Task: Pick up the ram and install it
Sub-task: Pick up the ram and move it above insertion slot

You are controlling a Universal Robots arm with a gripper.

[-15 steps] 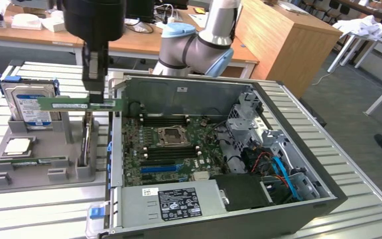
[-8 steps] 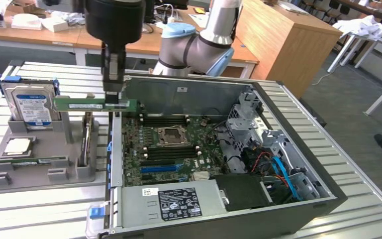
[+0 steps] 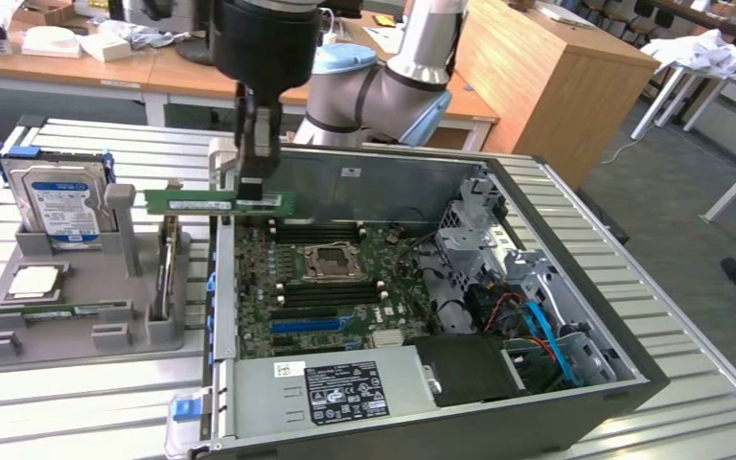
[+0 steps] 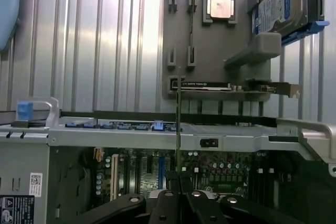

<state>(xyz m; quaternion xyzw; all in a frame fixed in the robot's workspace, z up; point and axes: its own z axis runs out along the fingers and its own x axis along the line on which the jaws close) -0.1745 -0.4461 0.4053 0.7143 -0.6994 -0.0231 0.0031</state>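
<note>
Gripping tool: the black 2-finger gripper (image 3: 256,187) (image 4: 178,181) on the grey-and-blue robot arm (image 3: 394,86) is pointing straight down, and its fingers are pinching the ram.
Ram: the long, flat green circuit-board stick (image 3: 215,201) (image 4: 178,124) is hanging level and on edge in the air, with the grip lying toward its end on the exterior view's right.
Ram location: it is hovering over the rear corner of the open dark-grey computer case (image 3: 598,383) on the exterior view's left, above the case wall and clear of the slots.
Motherboard: the green board (image 3: 260,287) inside the case is lying face up, with its square silver processor socket (image 3: 333,259) and black memory slots (image 3: 323,233) showing.
Fixture: the grey plastic parts holder (image 3: 74,331) (image 4: 220,51) is sitting just beside the case, carrying 1 upright blue-labelled hard drive (image 3: 64,206) (image 4: 278,3), 1 square silver processor chip (image 3: 35,280) (image 4: 220,8) and 1 second green stick (image 3: 61,310).
Support: the ribbed metal table (image 3: 87,422) is bearing both the case and the holder.
</note>
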